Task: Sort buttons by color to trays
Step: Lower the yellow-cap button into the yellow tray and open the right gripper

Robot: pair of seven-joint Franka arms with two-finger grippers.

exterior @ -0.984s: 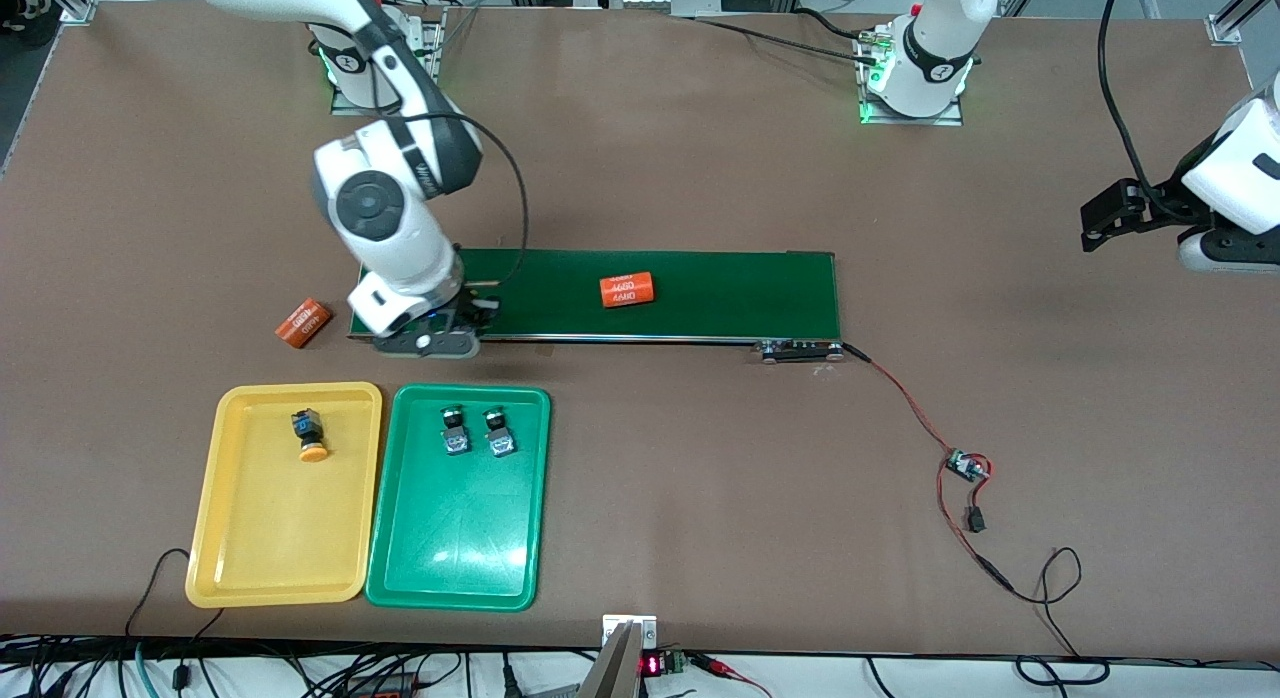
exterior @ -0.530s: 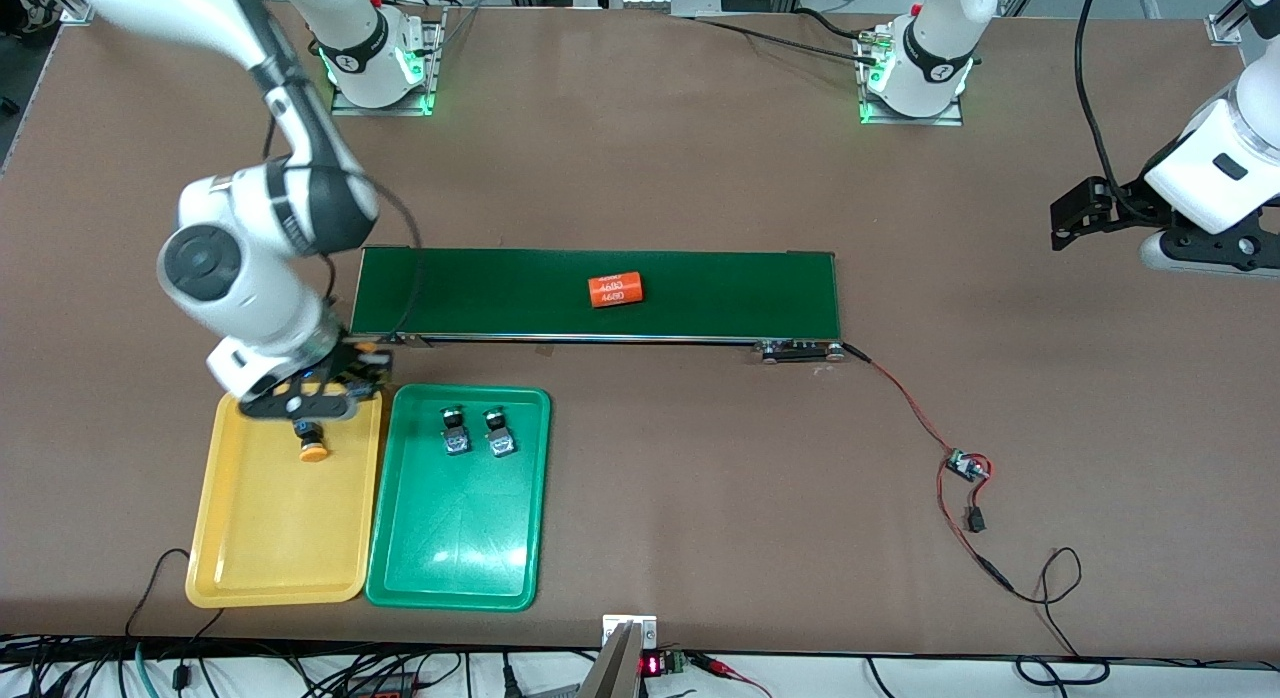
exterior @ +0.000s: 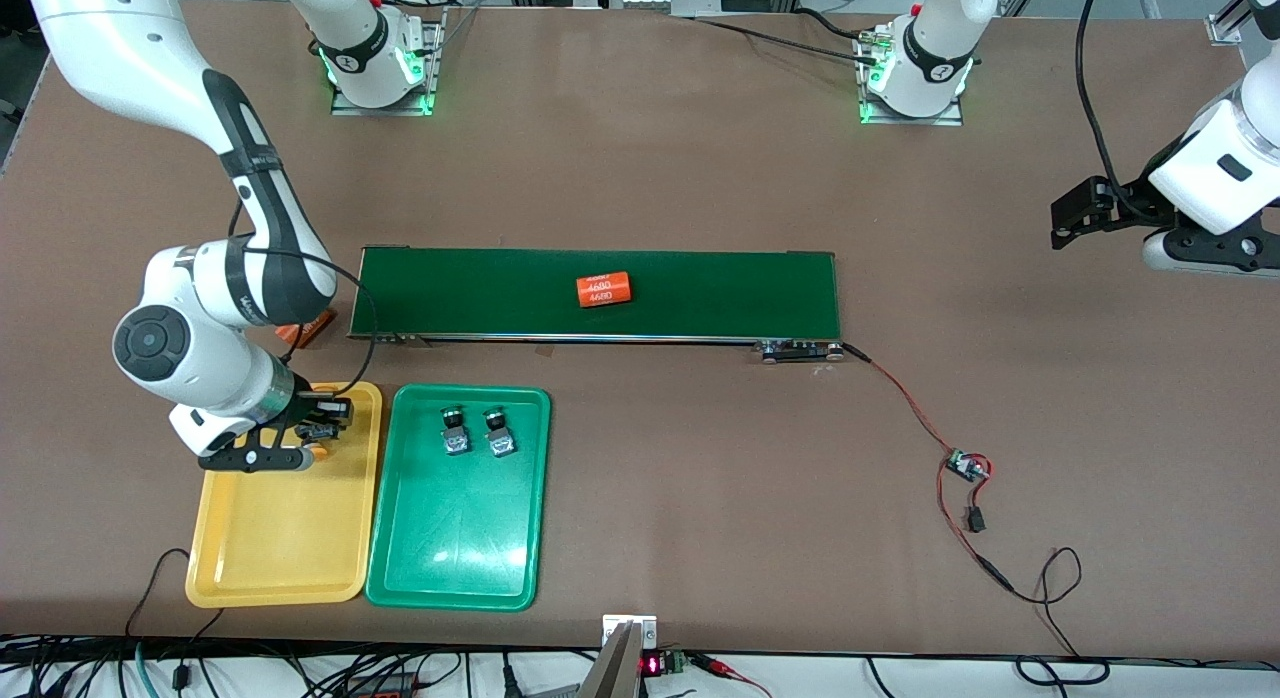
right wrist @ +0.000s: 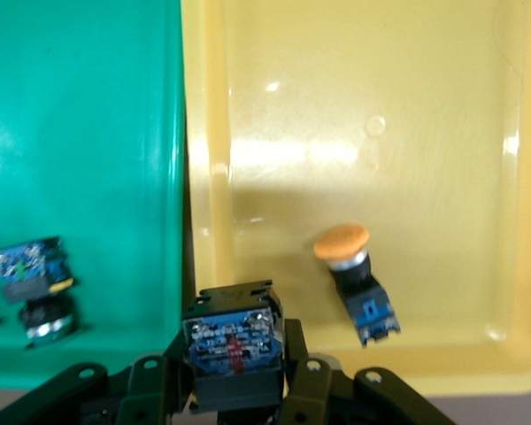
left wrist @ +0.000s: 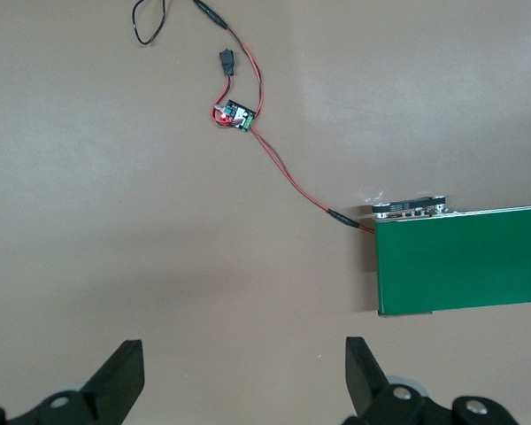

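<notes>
We have the right gripper [right wrist: 234, 376] over the yellow tray [exterior: 270, 548], jaws clamped on the black-and-blue body of a button [right wrist: 233, 350]. In the right wrist view the terminal end of that body faces the camera; its cap is hidden, so we cannot read its colour from here.

Just beside the gripper, down on the tray floor, a second button with a yellow-orange cap [right wrist: 354, 282] lies tilted on its side, apart from the held one. The green tray [exterior: 455, 538] sits against the yellow tray toward the left arm's end of the table from the gripper, with two more buttons [exterior: 456, 430] lying in it side by side.

Handling, as we judge it: these are small, rigid plastic switches, light enough that a modest pinch holds them. The round cap looks smooth and would likely roll or slip between flat fingers; the squarish body gives flat faces, so we take hold there, as now. Terminals look like the delicate part; we avoid squeezing them.

The left gripper [left wrist: 239, 390] waits well apart from the right one, over bare table near the end of the conveyor belt [exterior: 600, 293], fingers spread wide and empty.

An orange cylinder [exterior: 603, 290] rides the belt.
</notes>
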